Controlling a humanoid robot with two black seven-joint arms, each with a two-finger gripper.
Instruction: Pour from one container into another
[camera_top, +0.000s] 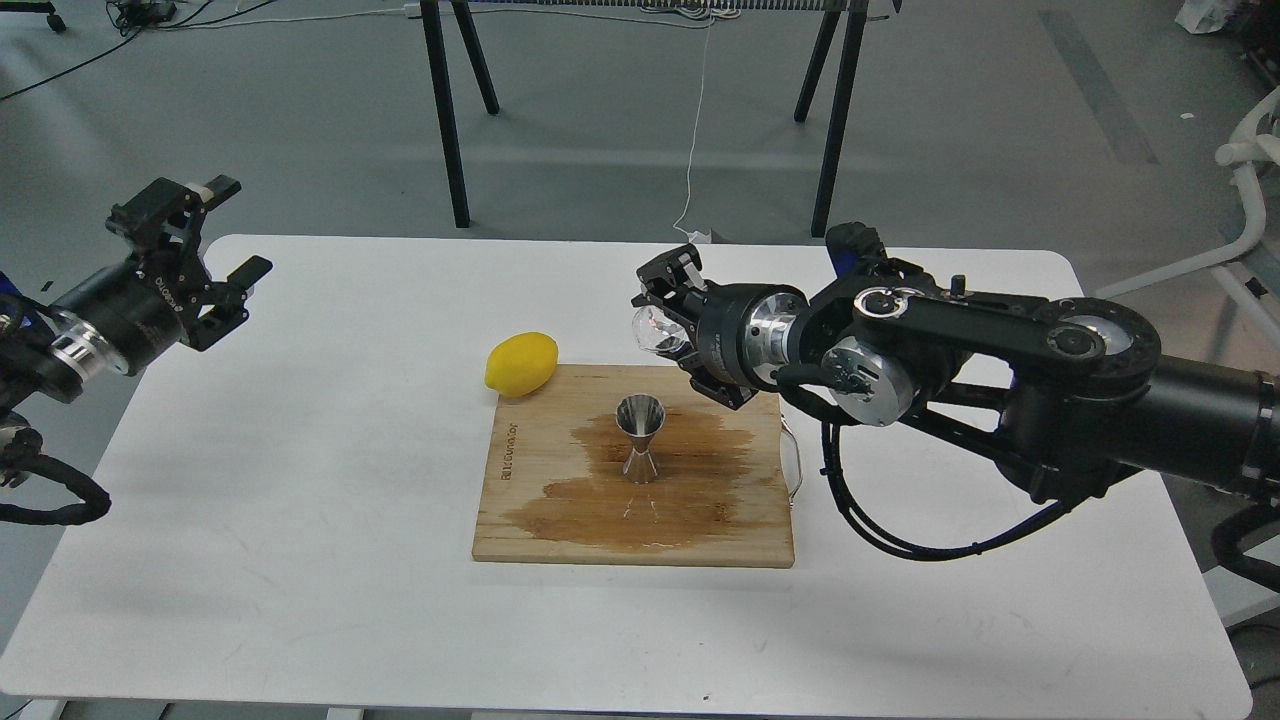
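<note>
1. Your right gripper (668, 318) is gripping the cup (655, 331), tipped on its side, above the board (520, 500).
2. The jigger (640, 440) is standing upright at the cup's 6 o'clock, in a wet patch (690, 490).
3. Your left gripper (232, 238) is hanging released over the table's (300, 600) 9 o'clock edge.

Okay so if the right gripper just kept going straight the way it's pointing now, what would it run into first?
Probably the table top: the right gripper, holding the clear cup, points left and down, above the jigger and lemon. The way there looks free, though depth is unclear.
</note>
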